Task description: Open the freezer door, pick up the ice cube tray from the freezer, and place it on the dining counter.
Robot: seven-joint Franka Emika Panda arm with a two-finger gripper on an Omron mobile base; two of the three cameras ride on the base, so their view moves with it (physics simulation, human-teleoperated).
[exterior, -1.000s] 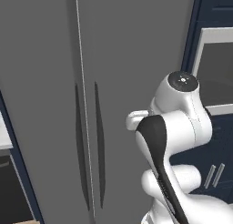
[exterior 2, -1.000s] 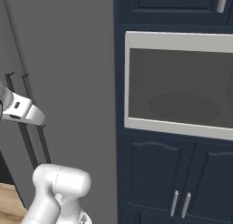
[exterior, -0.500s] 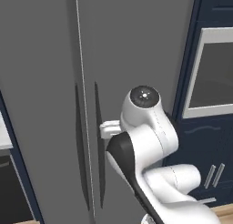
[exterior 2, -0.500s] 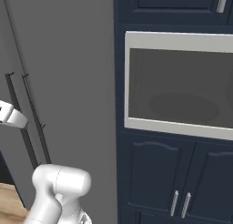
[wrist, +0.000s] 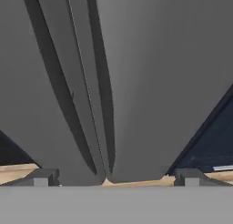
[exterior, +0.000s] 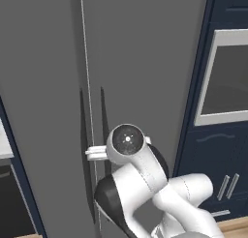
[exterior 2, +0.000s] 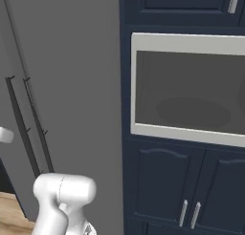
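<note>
The dark grey fridge stands shut in front of me. The freezer door (exterior: 43,87) is the narrow left panel, with its black bar handle (exterior: 82,135) just left of the seam. In the hand view the freezer door (wrist: 22,59) and its handle (wrist: 57,91) run down the left half. My gripper (wrist: 113,180) is open, empty and short of the doors, facing the seam between the two handles. In the left base view the hand (exterior: 96,152) pokes out left of the arm's round joint, level with the handles. The ice cube tray is hidden and the dining counter is out of view.
The wider fridge door (exterior: 145,63) with its own handle (exterior: 104,126) lies right of the seam. A built-in microwave (exterior 2: 191,90) sits in navy cabinets (exterior 2: 162,181) to the right. Wooden floor (wrist: 18,172) shows below.
The arm has swung left and down, from in front of the wider door to the seam by the handles. The jaws have stayed open.
</note>
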